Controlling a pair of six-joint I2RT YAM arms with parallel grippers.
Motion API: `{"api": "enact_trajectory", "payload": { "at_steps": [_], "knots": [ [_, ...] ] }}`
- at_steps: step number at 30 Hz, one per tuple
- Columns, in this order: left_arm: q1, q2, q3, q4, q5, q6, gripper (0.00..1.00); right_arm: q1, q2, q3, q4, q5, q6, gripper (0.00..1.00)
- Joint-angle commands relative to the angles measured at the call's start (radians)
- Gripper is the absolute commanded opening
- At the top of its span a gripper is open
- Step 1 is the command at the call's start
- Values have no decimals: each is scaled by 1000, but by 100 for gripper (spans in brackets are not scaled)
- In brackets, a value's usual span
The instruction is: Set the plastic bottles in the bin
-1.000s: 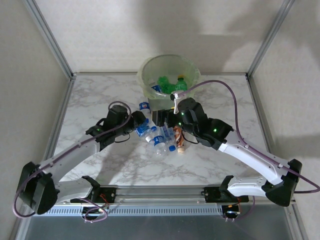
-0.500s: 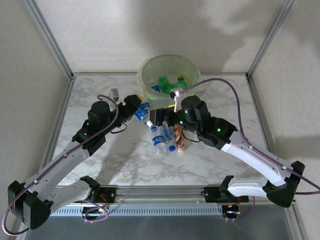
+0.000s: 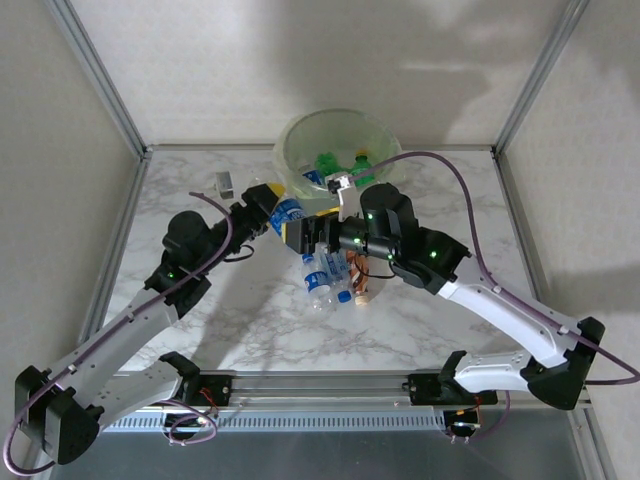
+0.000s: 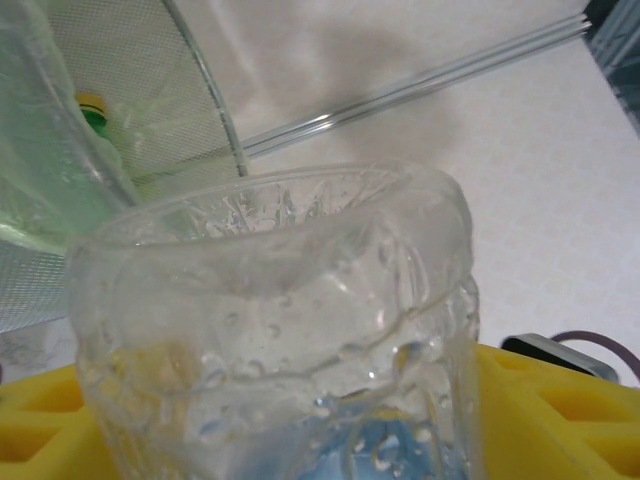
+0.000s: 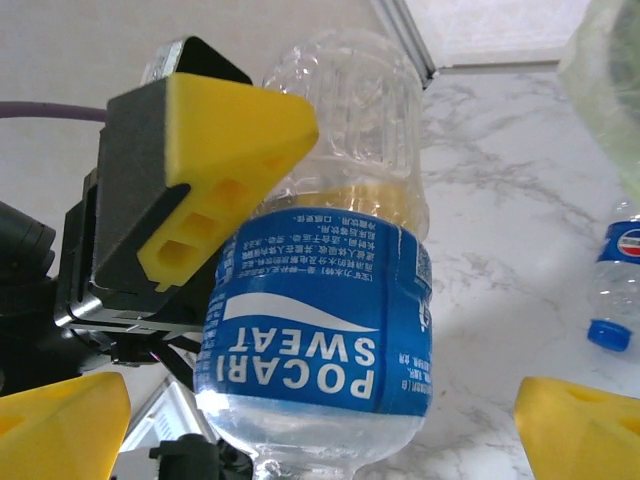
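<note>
My left gripper (image 3: 270, 205) is shut on a clear plastic bottle (image 3: 287, 212) with a blue label, held in the air just off the bin's front-left rim. In the left wrist view the bottle's base (image 4: 280, 330) sits between the yellow fingers (image 4: 560, 400). My right gripper (image 3: 305, 228) is open and faces this bottle (image 5: 320, 300), whose neck end hangs between the wide yellow fingertips (image 5: 60, 425) without touching them. Several more bottles (image 3: 330, 275) lie heaped on the marble. The bin (image 3: 290, 135) at the back holds green bottles (image 3: 325, 162).
The bin's wall (image 4: 60, 200) is close on the left in the left wrist view, with a yellow-capped green bottle (image 4: 92, 108) inside. A loose blue-capped bottle (image 5: 612, 290) lies on the table to the right. Metal frame posts (image 3: 100, 75) stand at the back corners.
The left arm has lifted the blue-labelled bottle off the pile and carried it back toward the bin's rim. The right gripper has opened wide and swung left toward that bottle.
</note>
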Motion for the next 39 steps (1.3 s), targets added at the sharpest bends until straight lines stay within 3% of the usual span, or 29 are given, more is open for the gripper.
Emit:
{"api": "enact_trajectory", "payload": {
  "at_steps": [1,23,39],
  "knots": [
    [7,-18,-27,97,37,-24,67,-4,26,22,47,-79,30,99],
    [5,-42,-72,271,85,-87,69,-14,65,-28,180,-183,96,94],
    [5,-58,-47,192,60,-16,69,-19,82,-27,199,-203,103,70]
  ]
}}
